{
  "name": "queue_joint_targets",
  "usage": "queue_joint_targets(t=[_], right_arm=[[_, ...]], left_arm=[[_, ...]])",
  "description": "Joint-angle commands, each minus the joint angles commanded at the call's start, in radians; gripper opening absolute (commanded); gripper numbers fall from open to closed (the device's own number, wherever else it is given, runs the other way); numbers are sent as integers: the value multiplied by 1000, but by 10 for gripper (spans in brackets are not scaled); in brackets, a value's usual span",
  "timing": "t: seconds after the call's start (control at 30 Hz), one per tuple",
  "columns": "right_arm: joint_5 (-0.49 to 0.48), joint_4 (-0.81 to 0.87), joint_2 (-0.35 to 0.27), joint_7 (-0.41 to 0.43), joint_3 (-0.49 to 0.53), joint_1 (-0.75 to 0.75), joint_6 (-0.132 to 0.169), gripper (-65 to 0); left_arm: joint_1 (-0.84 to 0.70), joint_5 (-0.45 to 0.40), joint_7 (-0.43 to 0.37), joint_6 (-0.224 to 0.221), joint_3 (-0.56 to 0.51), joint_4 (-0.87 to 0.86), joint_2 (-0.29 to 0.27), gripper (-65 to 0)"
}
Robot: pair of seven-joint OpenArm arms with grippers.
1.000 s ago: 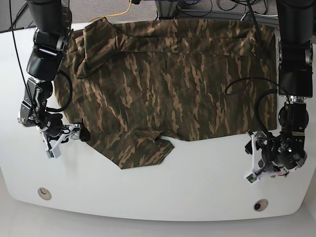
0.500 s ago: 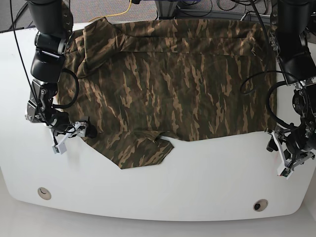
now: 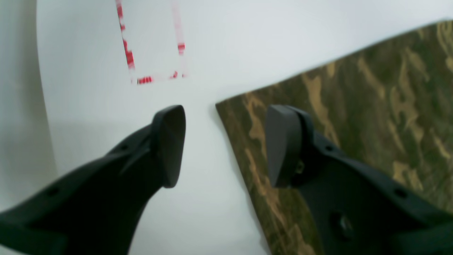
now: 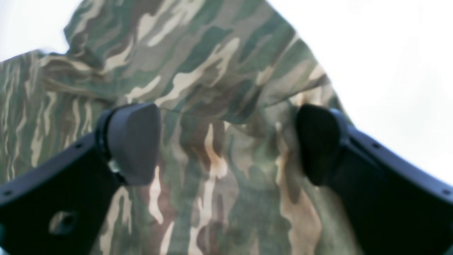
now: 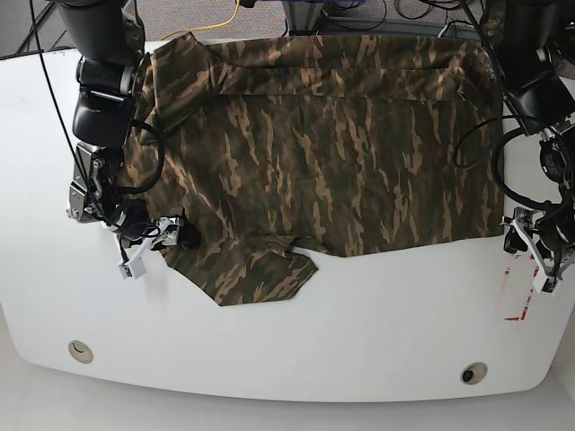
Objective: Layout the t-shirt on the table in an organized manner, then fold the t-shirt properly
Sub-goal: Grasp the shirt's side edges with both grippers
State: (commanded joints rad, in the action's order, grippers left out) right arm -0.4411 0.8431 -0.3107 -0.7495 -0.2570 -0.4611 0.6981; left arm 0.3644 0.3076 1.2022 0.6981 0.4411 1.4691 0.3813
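Observation:
The camouflage t-shirt (image 5: pixel 332 144) lies spread flat across the white table (image 5: pixel 359 341), with a sleeve (image 5: pixel 256 278) sticking out at the front left. In the base view my right gripper (image 5: pixel 173 238) sits at the shirt's front left edge. The right wrist view shows it open (image 4: pixel 226 141), fingers straddling a raised fold of the t-shirt (image 4: pixel 212 88). My left gripper (image 5: pixel 516 236) is at the shirt's front right corner. It is open (image 3: pixel 223 141): one finger over bare table (image 3: pixel 212 35), the other over the t-shirt (image 3: pixel 371 106).
A small red-marked rectangle (image 5: pixel 514 305) (image 3: pixel 152 46) lies on the table just beside the left gripper. Two round grommet holes (image 5: pixel 80 350) (image 5: pixel 473 372) sit near the front edge. Cables run behind the table's far edge.
My right gripper has moved inward, onto the shirt's front left edge. The left arm has swung outward and back, from the bare table to the shirt's front right corner.

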Motion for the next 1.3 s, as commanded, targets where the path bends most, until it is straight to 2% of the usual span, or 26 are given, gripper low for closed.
queue_joint_targets(t=[0.23,0.3,0.47,0.63,0.73,1.2,1.3], right_arm=[[3,2,-8,0,0,0,0,-564],[3,2,-8,0,2,0,0,-606],[3,3,-8,0,3,0,0,-614],[5,32,-8,0,3,6,0,-650],[5,77,-8,-5,5,32,0,-650],[5,204,-6,-54,3,66,0,-650],[2,212,-6,-68,-2,78,0,-650]], left_arm=[[-43,0,-6,0,2,-3,-3,-318],[-57,0,-21,0,2,-11,-3,-318],[-78,0,-117,0,0,-95,-2,-317],[-66,2,-203,0,0,-279,8,-315],[-52,2,-265,0,-3,-358,23,-314],[77,0,-437,0,-9,-694,31,-314],[92,0,-457,-2,-51,-727,31,-314]])
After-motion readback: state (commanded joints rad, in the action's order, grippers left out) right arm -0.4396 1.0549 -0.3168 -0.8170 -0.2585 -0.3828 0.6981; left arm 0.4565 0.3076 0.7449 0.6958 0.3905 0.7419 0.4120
